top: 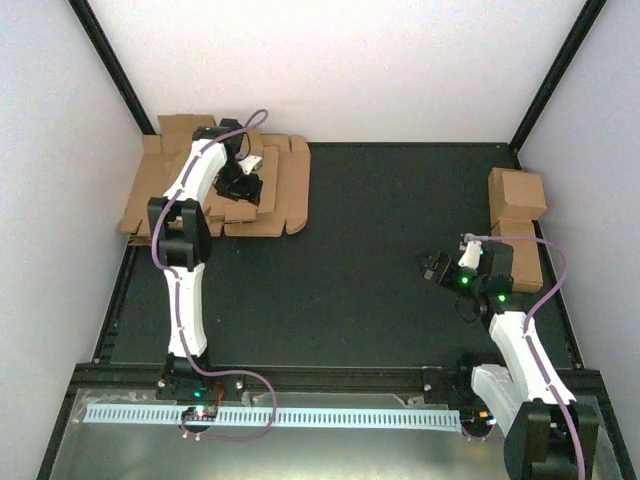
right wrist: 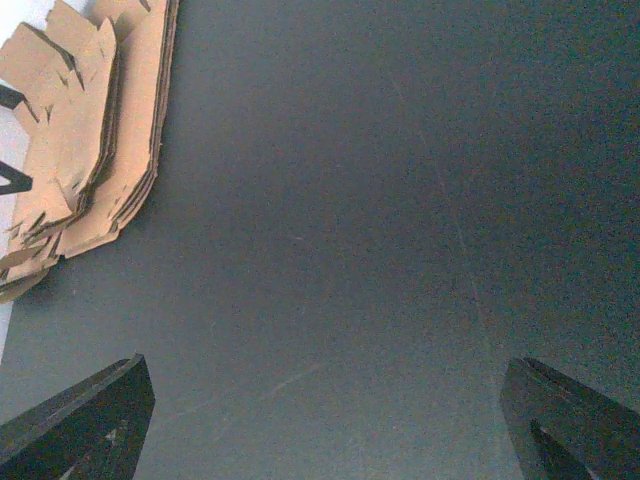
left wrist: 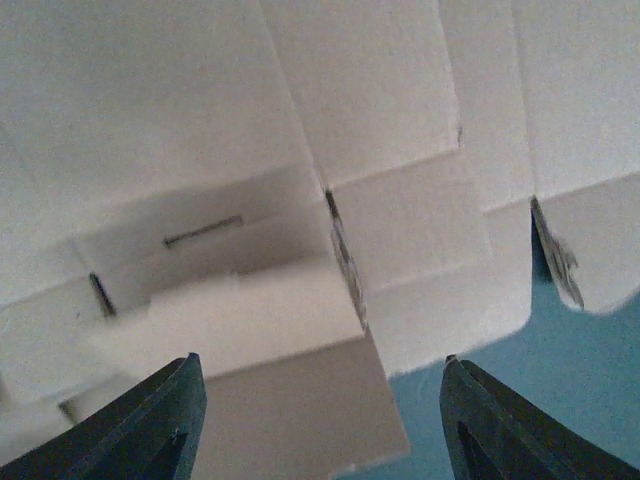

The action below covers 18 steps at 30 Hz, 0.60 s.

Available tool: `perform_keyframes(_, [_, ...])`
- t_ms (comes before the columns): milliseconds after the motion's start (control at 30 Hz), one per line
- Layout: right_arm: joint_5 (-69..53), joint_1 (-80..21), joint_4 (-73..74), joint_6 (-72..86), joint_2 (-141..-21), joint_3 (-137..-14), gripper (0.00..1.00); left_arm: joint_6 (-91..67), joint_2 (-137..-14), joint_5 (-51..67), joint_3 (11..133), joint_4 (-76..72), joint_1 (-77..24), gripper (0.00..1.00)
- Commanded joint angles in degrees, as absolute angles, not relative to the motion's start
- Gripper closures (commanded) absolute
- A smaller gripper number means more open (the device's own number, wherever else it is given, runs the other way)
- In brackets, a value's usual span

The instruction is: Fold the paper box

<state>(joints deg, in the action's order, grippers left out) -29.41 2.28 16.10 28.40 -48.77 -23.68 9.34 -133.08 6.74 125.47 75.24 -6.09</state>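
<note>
1. The paper box (left wrist: 400, 230) is a flat, pale brown cardboard sheet with cut slots, creases and tabbed flaps. It lies atop a stack of blanks (top: 150, 205) at the table's (top: 380, 200) 10 o'clock corner.
2. The left gripper (left wrist: 320, 358) hangs close over it, jaws apart. One flap lies between them, and the rest spreads toward 12 o'clock.
3. The right gripper (right wrist: 325, 360), jaws wide, holds nothing at 4 o'clock, well apart from the sheet.

Left arm (top: 185, 290) extended, left pincer (top: 240, 176) parted — right arm (top: 525, 352) bent, right pincer (top: 436, 266) spread wide
</note>
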Motion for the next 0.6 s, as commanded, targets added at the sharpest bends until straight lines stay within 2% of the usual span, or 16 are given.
perform_keyframes(0, [-30.1,2.1,16.2,28.2,-48.1,-23.6,0.02,6.8,-127.9,4.7,122.3,78.9,-6.1,0.35])
perform_keyframes(167, [-30.0,2.1,16.3,28.3,-48.0,-23.8,0.02,6.2,-124.4,4.8,117.5,78.2,-6.1,0.41])
perform_keyframes(367, [-30.2,2.2,16.3,28.2,-48.0,-23.8,0.02,7.9,-126.0,5.8,124.0,74.4,-6.1,0.19])
perform_keyframes(467, [-30.1,2.2,16.4,28.4,-47.9,-23.8,0.02,9.5,-130.3,5.6,128.9,74.5,-6.1,0.15])
perform_keyframes(567, [-30.0,2.2,16.8,28.4,-47.3,-24.0,0.02,10.4,-134.5,5.3,132.2,75.2,-6.1,0.14])
